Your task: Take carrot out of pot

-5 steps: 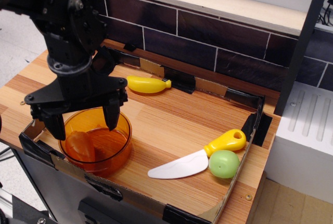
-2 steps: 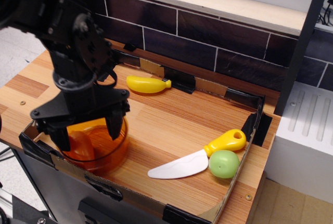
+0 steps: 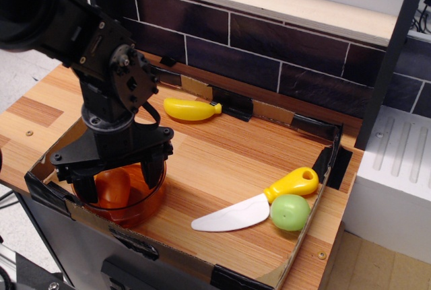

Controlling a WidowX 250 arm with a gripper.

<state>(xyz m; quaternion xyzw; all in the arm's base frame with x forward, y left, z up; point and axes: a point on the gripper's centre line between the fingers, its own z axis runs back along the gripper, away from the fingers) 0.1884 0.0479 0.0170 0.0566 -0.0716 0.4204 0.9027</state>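
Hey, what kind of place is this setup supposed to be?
Probably a lab mock-up of a kitchen counter: wooden countertop, dark tiled backsplash, and toy kitchenware like the plastic knife and orange pot.

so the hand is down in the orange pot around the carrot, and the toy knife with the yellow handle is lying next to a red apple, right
Not quite: the fruit beside the toy knife is a green apple, not a red one, as observation.image shows. The rest holds: the hand is lowered into the orange pot with its fingers either side of the carrot.
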